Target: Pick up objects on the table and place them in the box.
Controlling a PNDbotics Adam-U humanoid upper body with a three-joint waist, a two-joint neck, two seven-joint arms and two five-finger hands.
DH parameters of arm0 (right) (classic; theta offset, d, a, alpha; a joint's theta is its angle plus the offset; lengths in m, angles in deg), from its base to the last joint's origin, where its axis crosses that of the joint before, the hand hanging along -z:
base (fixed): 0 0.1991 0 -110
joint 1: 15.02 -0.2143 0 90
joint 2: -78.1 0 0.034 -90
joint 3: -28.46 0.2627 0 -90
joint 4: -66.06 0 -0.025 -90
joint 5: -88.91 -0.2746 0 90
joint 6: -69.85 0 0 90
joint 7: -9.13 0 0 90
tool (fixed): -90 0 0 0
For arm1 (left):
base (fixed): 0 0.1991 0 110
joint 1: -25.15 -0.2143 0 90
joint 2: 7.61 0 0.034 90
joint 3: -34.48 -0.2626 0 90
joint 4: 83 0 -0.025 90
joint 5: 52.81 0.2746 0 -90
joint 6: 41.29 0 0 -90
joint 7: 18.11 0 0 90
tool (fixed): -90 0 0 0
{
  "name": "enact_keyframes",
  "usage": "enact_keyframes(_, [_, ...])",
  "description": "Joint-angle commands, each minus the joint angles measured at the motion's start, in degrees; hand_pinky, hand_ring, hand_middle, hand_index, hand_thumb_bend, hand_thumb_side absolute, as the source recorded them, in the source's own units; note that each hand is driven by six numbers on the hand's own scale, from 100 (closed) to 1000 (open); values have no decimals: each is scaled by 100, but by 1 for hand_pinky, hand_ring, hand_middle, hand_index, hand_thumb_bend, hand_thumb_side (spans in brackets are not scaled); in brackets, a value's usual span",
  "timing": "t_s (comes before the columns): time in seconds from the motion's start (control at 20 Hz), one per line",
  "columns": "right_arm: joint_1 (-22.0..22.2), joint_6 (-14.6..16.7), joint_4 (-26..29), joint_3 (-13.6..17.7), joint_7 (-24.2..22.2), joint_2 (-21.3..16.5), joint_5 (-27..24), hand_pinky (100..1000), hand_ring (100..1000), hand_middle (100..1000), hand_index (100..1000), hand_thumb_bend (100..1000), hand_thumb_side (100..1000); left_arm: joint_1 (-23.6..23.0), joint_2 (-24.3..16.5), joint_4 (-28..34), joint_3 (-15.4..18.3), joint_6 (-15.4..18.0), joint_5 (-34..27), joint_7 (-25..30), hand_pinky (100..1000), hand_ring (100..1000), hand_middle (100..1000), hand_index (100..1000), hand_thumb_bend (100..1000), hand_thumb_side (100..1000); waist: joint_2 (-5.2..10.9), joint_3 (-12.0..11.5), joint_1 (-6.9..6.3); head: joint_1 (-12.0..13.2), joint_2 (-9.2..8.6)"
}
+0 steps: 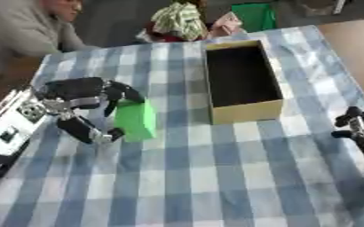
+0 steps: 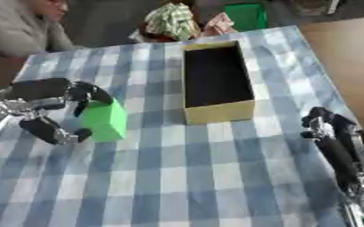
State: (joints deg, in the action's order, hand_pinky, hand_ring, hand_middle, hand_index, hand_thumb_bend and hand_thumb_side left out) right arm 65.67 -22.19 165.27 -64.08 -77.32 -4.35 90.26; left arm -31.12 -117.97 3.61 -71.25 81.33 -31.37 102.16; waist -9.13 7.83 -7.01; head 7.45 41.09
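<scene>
There is one green block [image 1: 136, 119] held above the surface [image 1: 216, 177]. There is one box [image 1: 243, 80], and it is open at the top. It looks dark inside, so I cannot tell if anything is in it. There are two robot hands. One is the left hand [image 1: 84, 104], with its fingers [image 1: 127, 91] bent around the green block. One is the right hand [image 2: 322, 124], near the right edge. There is one blue and white checked cloth over the surface. At the far edge there is one green and white bundle [image 1: 179, 21] and one green bin [image 1: 255, 16].
</scene>
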Motion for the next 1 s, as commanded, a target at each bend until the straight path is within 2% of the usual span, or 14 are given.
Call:
enact_keyframes(0.05, [-70,11,53,-42,-49,-72,-7,609,1000,498,561,100,603,376,-156,-29,129,17,-189,4,611,390,648,941,100,242,77,28,36,15,-83])
enact_keyframes(0.35, [-108,31,79,-160,-163,-79,-16,608,1000,498,561,100,566,1120,179,-566,100,102,-161,-149,614,394,656,936,100,229,58,170,58,109,-189])
enact_keyframes(0.6, [-195,92,142,-281,-304,-82,-3,608,1000,498,561,100,510,1670,673,-1321,154,323,274,-349,618,397,662,934,100,224,16,354,69,199,-301])
enact_keyframes(1.0, [-345,260,327,-448,-525,-87,-29,610,1000,498,562,100,428,2147,1325,-2194,308,760,953,-632,647,414,681,929,100,220,-85,657,39,358,-466])
